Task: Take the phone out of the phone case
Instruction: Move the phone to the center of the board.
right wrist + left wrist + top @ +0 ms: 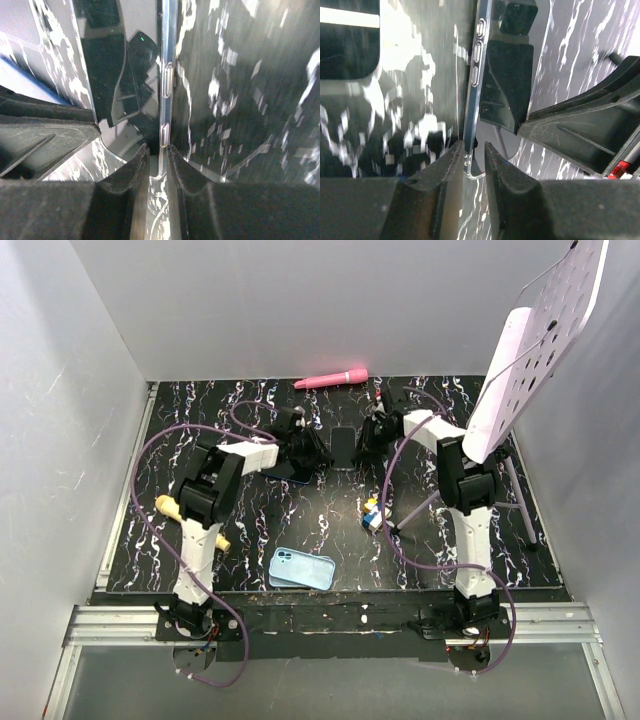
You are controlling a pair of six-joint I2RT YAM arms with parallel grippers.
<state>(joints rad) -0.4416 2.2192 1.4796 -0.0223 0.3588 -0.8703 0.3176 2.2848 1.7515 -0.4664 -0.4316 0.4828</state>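
Note:
A clear phone case (343, 448) with a dark phone in it is held between both grippers at mid-table, towards the back. In the left wrist view I see the case edge-on with its side buttons (476, 65). My left gripper (474, 150) pinches its near corner. In the right wrist view the case rim (168, 75) runs straight up from my right gripper (159, 150), which is closed on it. The phone's glossy dark face (115, 75) shows to the left of the rim. In the top view the left gripper (318, 452) and right gripper (366, 445) flank the case.
A light blue phone case (301, 568) lies near the front edge. A pink object (330, 378) lies at the back wall, a yellow toy (190, 515) at the left and a small figure (375, 512) in the middle. A white perforated board (530, 350) stands on a stand at the right.

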